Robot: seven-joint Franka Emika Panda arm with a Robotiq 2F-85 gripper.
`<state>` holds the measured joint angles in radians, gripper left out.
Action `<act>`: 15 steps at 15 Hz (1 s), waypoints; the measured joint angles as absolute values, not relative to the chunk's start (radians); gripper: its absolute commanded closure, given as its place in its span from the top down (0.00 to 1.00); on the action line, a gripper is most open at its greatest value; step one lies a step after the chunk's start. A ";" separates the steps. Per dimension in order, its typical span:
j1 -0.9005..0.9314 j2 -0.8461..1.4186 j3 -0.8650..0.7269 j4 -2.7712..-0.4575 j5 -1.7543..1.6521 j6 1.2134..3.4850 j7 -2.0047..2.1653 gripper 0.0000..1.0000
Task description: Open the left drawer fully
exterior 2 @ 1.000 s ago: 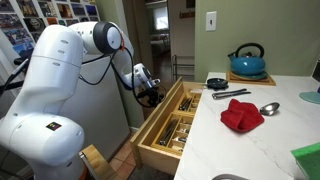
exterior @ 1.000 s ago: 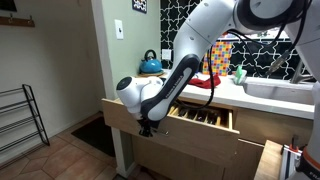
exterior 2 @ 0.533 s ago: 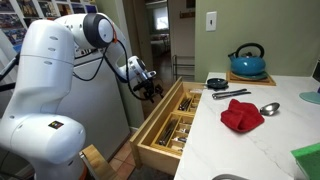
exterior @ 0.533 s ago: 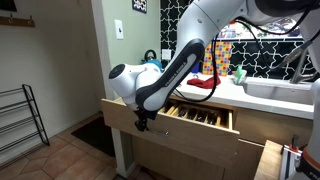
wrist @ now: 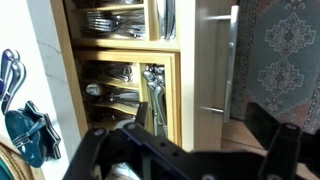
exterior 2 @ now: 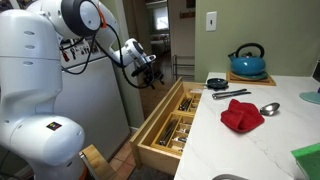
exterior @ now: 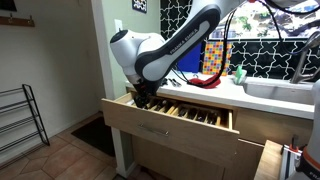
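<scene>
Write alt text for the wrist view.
Looking down into an open wooden drawer with cutlery sorted in compartments. The gripper hangs open above the drawer's front, touching nothing; a patterned rug lies on the floor beyond.

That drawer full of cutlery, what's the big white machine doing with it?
A white robot arm is working on the kitchen drawer under the counter. The drawer is pulled well out, showing trays of cutlery. The arm's gripper hangs above the drawer, open and holding nothing, clear of the handle. A blue kettle and a red cloth sit on the counter.
</scene>
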<state>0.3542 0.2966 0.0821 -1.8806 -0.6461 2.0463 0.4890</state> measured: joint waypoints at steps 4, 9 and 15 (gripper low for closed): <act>0.251 0.251 0.076 -1.896 -0.507 2.086 0.443 0.35; 0.148 0.267 0.055 -1.920 -0.338 2.166 0.359 0.01; 0.115 0.325 0.051 -1.942 -0.270 2.261 0.279 0.00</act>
